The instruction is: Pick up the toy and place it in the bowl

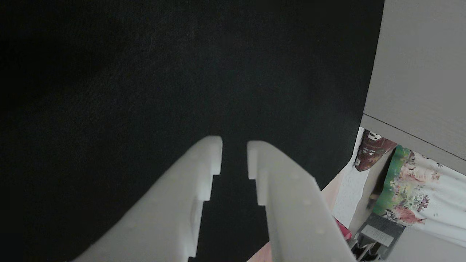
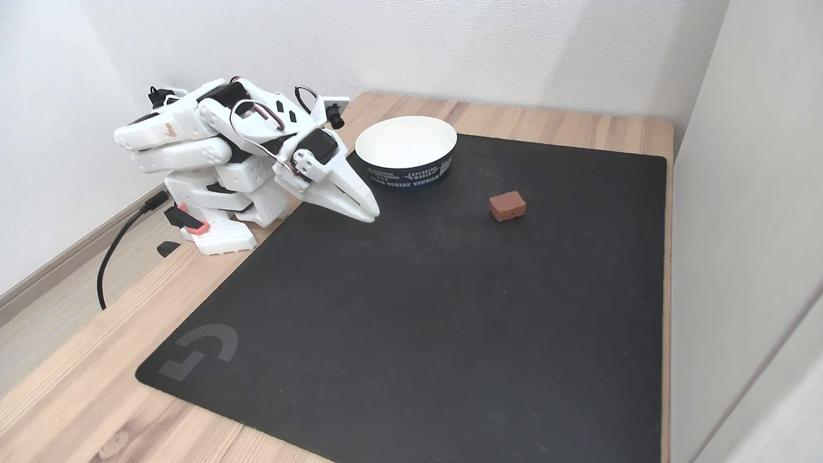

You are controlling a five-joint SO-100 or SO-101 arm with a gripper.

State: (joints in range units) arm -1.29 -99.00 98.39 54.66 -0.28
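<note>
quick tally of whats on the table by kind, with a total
robot arm, folded low, with pincer slightly open and empty: 1
bowl, white inside, dark blue outside: 1
toy, dark-red block on the mat: 1
black mat: 1
total: 4

My setup sits in a home room: wooden table [image 2: 514,119] against white walls, floral fabric [image 1: 418,189] at four o'clock below.
</note>
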